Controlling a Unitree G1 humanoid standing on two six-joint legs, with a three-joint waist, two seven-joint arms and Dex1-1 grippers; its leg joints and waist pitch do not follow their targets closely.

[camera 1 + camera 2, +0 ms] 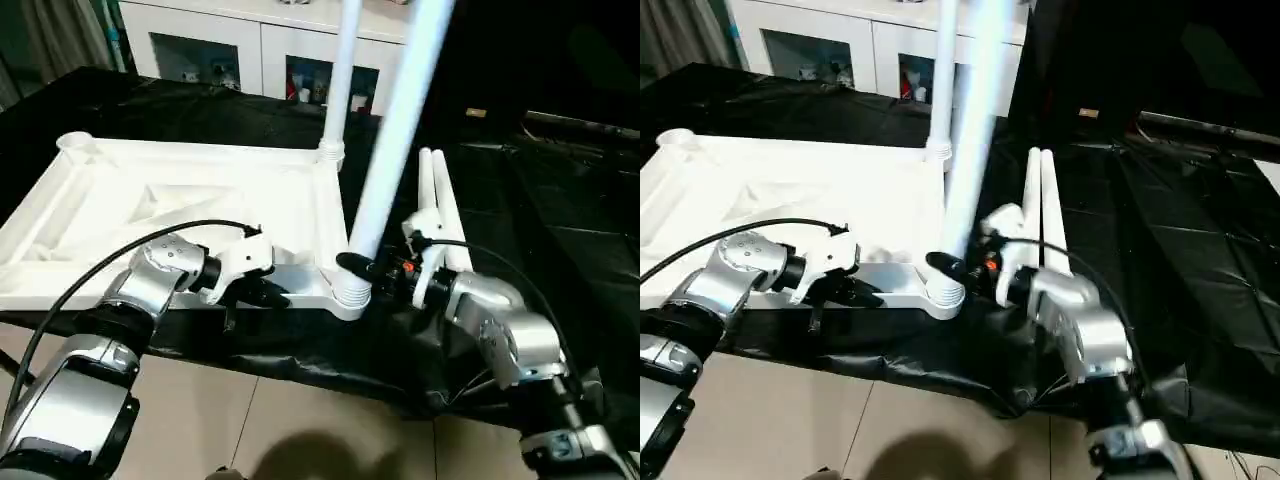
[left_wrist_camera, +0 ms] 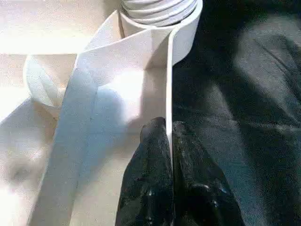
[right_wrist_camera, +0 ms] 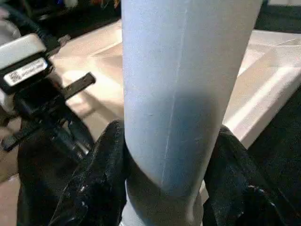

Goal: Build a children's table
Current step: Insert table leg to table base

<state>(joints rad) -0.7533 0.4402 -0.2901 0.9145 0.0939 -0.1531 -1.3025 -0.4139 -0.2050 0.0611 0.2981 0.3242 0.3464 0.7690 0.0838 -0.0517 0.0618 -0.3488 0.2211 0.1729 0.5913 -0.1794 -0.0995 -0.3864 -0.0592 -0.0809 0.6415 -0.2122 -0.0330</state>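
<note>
Right wrist view: leg (image 3: 188, 94) between right tool (image 3: 164, 183) fingers, above corner socket (image 1: 350, 290).

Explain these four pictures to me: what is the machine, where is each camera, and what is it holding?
This is a humanoid robot with two silver arms, each ending in a black two-fingered tool. Two pictures come from cameras on its head, looking down; the other two come from cameras on its wrists.

On the black-sheeted worktable lies a white plastic rectangular tabletop, ribbed underside up. One long white tube leg stands in its far corner socket, and two spare white tube legs lie beside it.

The left tool is shut on the tabletop's thin near rim. The right tool grips another white tube leg, which leans over the near corner socket.
</note>
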